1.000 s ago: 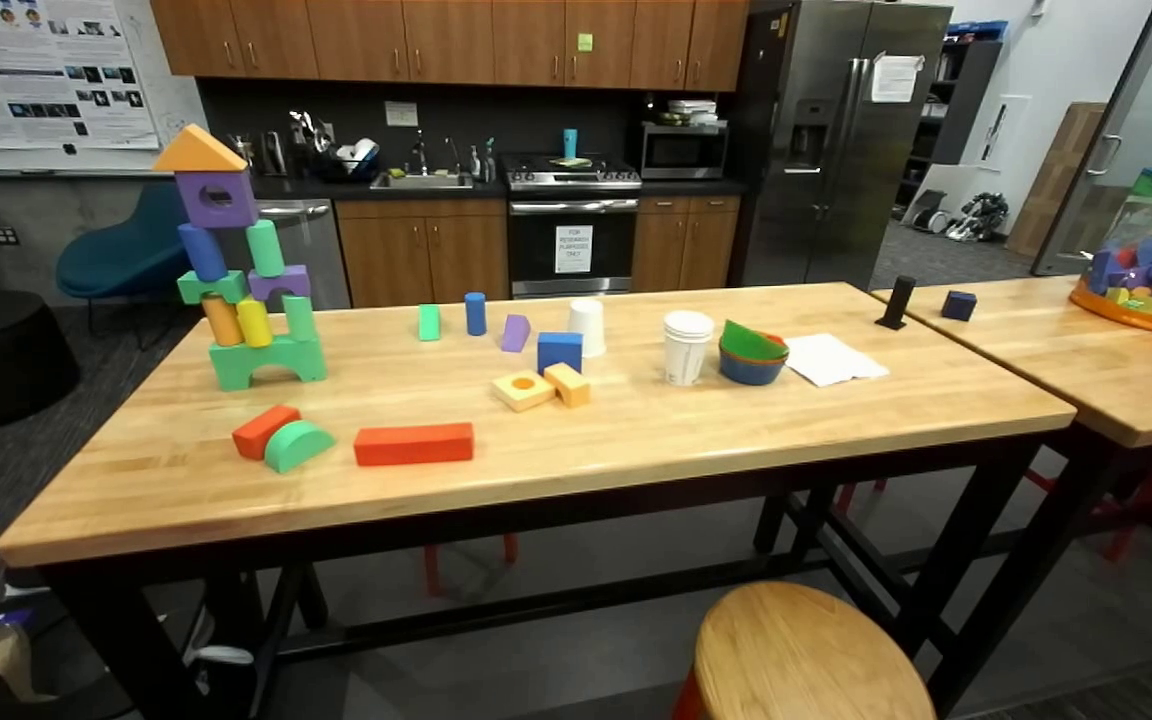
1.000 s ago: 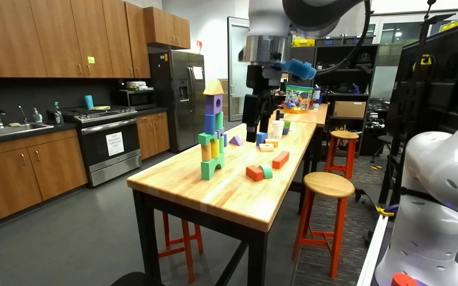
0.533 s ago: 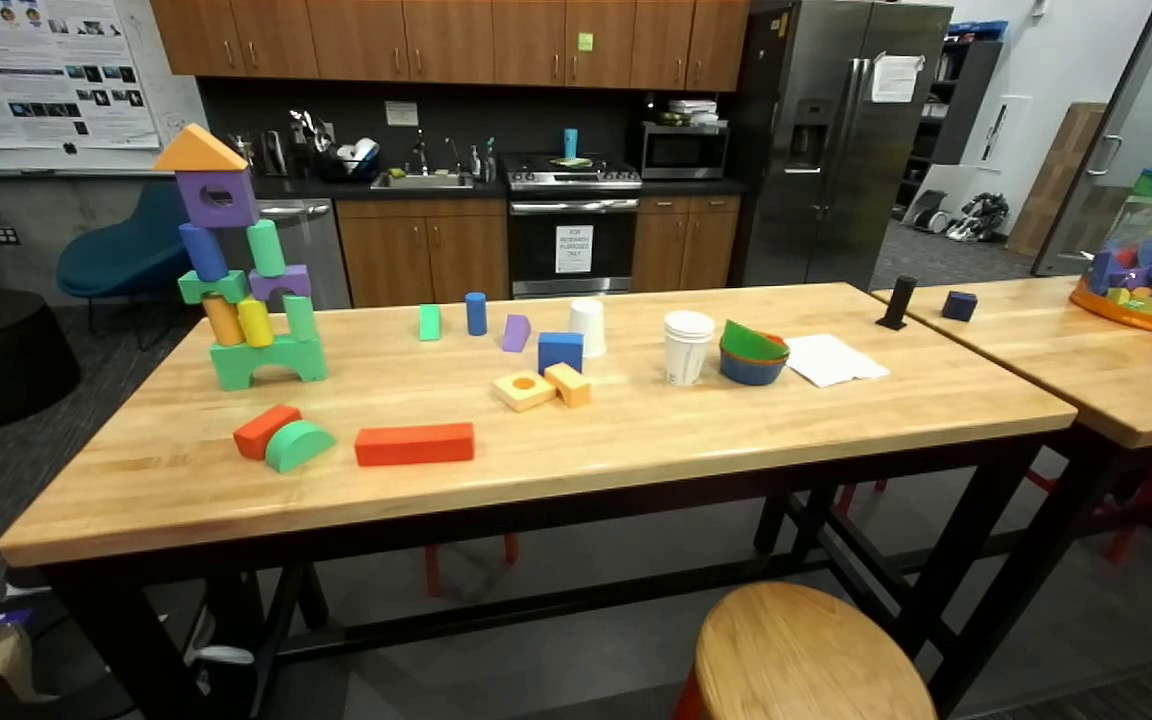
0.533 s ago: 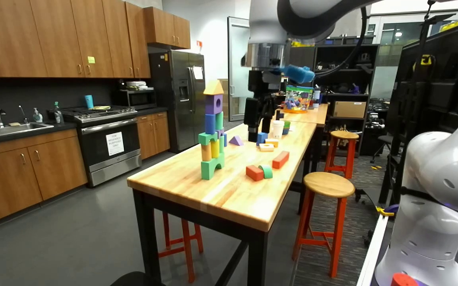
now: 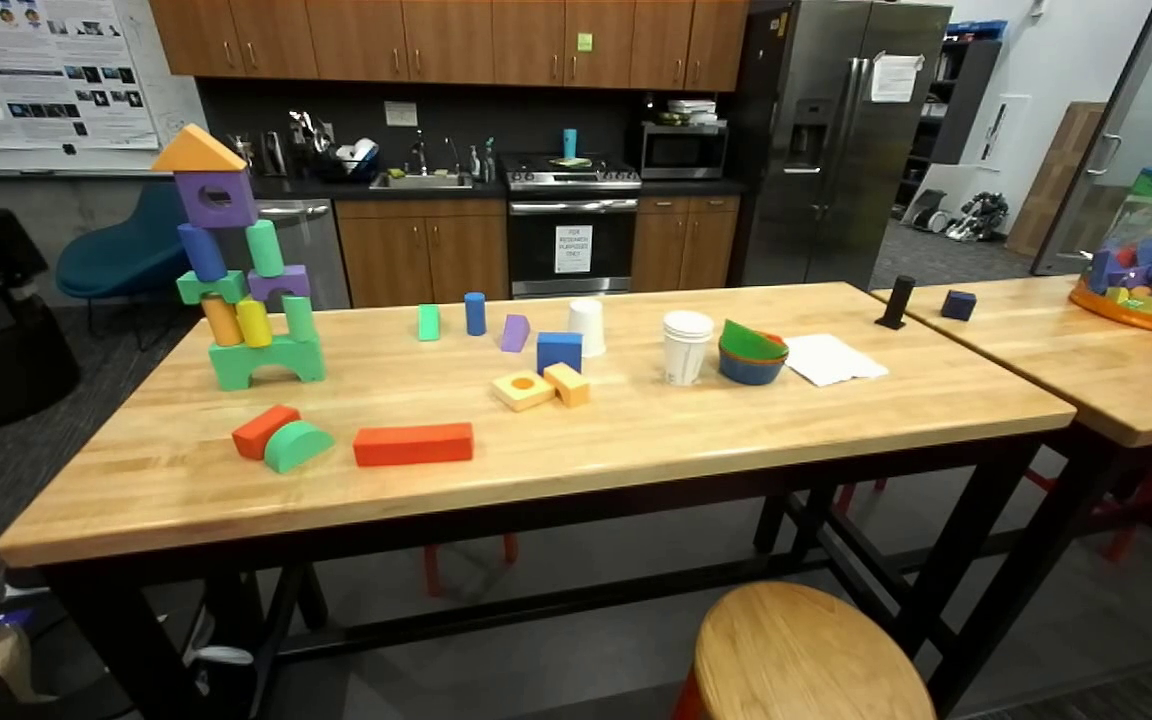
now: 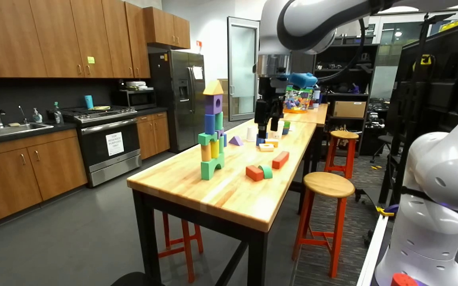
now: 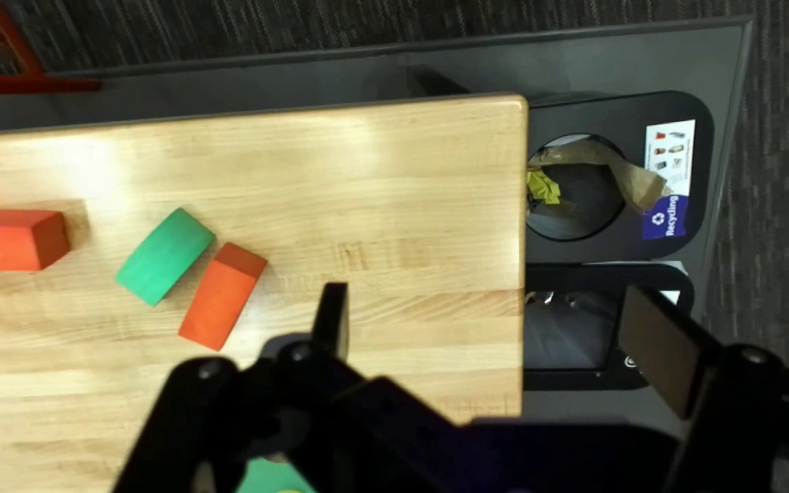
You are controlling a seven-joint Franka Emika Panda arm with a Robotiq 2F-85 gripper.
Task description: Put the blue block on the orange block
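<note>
The hand [image 7: 494,329] hangs well above, at the end of the worktop [image 7: 394,178] where the block tower [image 6: 210,124] stands. Its 2 fingers [image 7: 661,349] are spread wide; the worktop's edge and a bin [image 7: 572,381] show through the gap. Outward in the wrist view come a short red block [image 7: 223,294] and a green half-round [image 7: 165,257], just beside each other. Past them, well to the left of both fingers, lies the orange block [image 7: 1,239], a long, plain red-orange bar that runs out of view. Its long axis runs roughly parallel to the worktop's long edge, with 1 end turned toward the green half-round. Farther out along the worktop, well apart from the hand, is the blue block [image 5: 560,352]; in an exterior view a finger [image 6: 262,132] partly hides it. It is solid mid-blue, its visible face so nearly square that I cannot tell a long axis. It rests behind 2 yellow blocks [image 5: 568,383] and near an upturned white cup [image 5: 587,320], apart from the orange block; whether it touches the yellow pair I cannot tell.
</note>
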